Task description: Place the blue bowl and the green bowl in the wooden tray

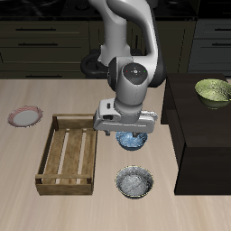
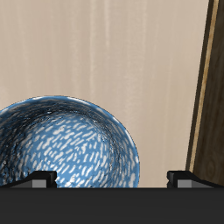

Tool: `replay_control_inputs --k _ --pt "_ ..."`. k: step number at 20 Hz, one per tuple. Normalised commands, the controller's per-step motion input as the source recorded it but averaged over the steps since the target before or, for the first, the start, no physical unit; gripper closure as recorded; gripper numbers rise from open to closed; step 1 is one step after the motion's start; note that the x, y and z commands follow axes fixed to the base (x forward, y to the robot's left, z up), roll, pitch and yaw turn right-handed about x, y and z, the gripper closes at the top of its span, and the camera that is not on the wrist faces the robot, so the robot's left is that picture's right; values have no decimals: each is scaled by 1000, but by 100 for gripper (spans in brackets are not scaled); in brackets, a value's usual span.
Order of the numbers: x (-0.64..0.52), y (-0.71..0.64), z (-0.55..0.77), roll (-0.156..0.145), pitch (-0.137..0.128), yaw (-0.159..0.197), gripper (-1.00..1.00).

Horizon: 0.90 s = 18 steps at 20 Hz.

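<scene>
The blue bowl (image 1: 133, 140) stands on the table between the wooden tray (image 1: 68, 153) and a dark raised counter. My gripper (image 1: 129, 131) hangs just above it. In the wrist view the gripper (image 2: 109, 178) is open and empty. The blue bowl (image 2: 66, 144) shows its white-mottled inside below, and the part of its rim nearest the wooden tray (image 2: 210, 87) lies between the two fingertips. The tray is empty, and its wall runs along the edge of the wrist view. The green bowl (image 1: 213, 90) sits apart on the dark counter (image 1: 203, 135).
A grey-silver speckled bowl (image 1: 135, 181) stands nearer the table's front edge, close to the blue bowl. A small pink-rimmed plate (image 1: 24, 116) lies off the tray's back corner, on the side away from the counter. The counter rises above the table top.
</scene>
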Motion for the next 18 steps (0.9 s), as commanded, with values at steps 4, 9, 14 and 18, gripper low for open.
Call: replay_control_inputs --k 4,9,14,18 --pt "-20 -45 -192 -6 24 -8 -100" --pt "-43 -19 -272 -1 36 0 -100" --pt "-15 -46 -250 9 46 -28 -100" --pt "-151 16 -34 23 9 -19 100"
